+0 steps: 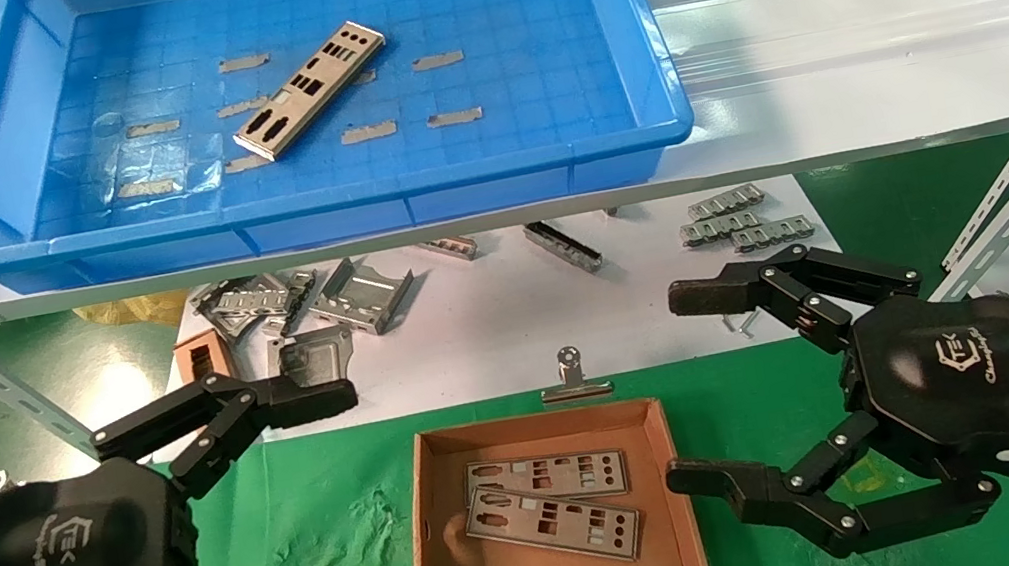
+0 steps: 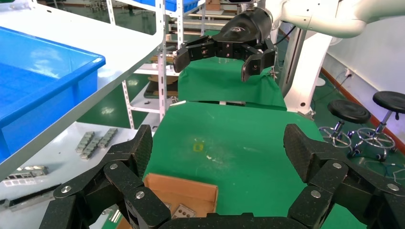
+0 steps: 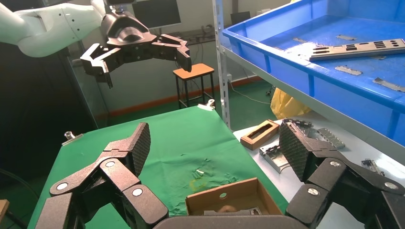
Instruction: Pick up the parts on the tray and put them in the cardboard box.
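Tray (image 1: pixel 654 77): blue, on the white upper shelf; one metal plate (image 1: pixel 309 89) lies slanted on its floor among small tape strips (image 1: pixel 437 61).
Cardboard box (image 1: pixel 424 539): on the green cloth (image 1: pixel 319 515) below, holding two plates in the box (image 1: pixel 550 504), overlapping.
Left gripper (image 1: pixel 337 502): low, left of the box, jaws spread wide, holding nothing.
Right gripper (image 1: pixel 698 384): just right of the box, jaws spread wide, holding nothing.
Lower white sheet (image 1: pixel 491 326): folded grey brackets (image 1: pixel 360 296) scattered on it.
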